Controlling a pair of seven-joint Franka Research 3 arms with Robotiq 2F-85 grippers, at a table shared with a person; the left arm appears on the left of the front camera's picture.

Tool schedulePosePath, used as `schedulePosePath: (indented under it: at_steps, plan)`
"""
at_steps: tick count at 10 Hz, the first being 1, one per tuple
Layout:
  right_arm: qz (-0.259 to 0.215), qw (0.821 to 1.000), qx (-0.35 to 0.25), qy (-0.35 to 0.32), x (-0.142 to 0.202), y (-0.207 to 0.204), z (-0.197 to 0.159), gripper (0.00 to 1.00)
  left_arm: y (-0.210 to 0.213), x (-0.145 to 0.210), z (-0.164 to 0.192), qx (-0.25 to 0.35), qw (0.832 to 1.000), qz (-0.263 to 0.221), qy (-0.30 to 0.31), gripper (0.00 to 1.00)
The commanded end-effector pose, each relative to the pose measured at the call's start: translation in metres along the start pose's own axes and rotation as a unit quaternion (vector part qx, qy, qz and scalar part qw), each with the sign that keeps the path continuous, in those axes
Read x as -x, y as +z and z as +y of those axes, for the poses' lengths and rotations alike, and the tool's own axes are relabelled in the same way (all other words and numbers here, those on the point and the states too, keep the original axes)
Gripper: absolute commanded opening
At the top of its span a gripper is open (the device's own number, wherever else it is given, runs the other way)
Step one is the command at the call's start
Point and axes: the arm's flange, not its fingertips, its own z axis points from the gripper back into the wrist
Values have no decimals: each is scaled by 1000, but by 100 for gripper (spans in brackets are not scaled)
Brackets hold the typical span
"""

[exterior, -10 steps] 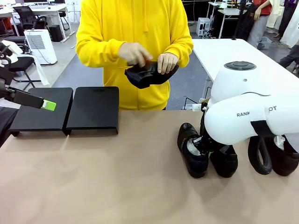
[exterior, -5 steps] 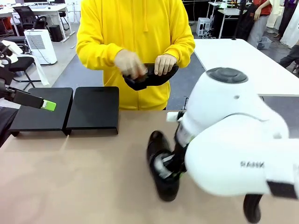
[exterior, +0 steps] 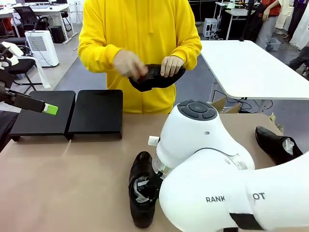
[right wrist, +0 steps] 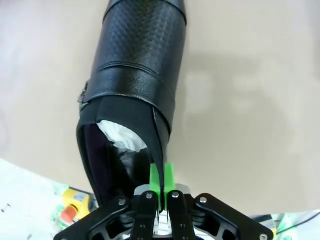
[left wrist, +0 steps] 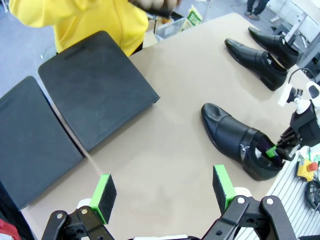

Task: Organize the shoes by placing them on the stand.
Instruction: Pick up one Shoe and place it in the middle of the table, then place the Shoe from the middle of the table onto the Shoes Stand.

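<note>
My right gripper (right wrist: 161,181) is shut on the side wall of a glossy black shoe (right wrist: 140,65), near its heel, with white paper stuffing showing inside. In the front view that shoe (exterior: 141,193) stands on the middle of the table, partly behind my right arm. The stand (exterior: 95,112), two flat black platforms, sits at the far left with nothing on it. My left gripper (left wrist: 162,187) hovers open above the table beside the stand (left wrist: 95,85). Another shoe (exterior: 277,143) lies at the right. The person holds and rubs one more shoe (exterior: 157,76).
In the left wrist view two shoes (left wrist: 260,62) lie side by side at the table's far end. The right arm's big white body (exterior: 212,183) blocks the front right. A white table (exterior: 246,63) stands behind on the right.
My right arm has swung left across the table, carrying the shoe from the group at the right to the middle. The left gripper has stayed put. The person keeps rubbing their shoe.
</note>
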Motion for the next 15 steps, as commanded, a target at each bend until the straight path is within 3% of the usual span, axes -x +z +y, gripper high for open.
schedulePosePath:
  at_steps: [1, 5, 6, 8, 15]
  plan:
    - [-28, 998, -3, -48, -15, -7, 11, 12, 0, 0, 2, 8, 1000, -3, -6, 100]
    - [-25, 999, 3, -40, -18, -1, 5, 86, 0, 0, 2, 8, 1000, -3, -6, 100]
    - [-28, 999, -4, -39, -15, 6, -2, 100, 0, 0, 2, 8, 1000, -3, -6, 100]
    - [-12, 999, -18, -27, -9, 18, -14, 100, 0, 0, 2, 8, 1000, -3, -6, 100]
    - [-23, 999, -7, -39, -16, 4, -2, 100, 0, 0, 2, 8, 1000, -3, -6, 100]
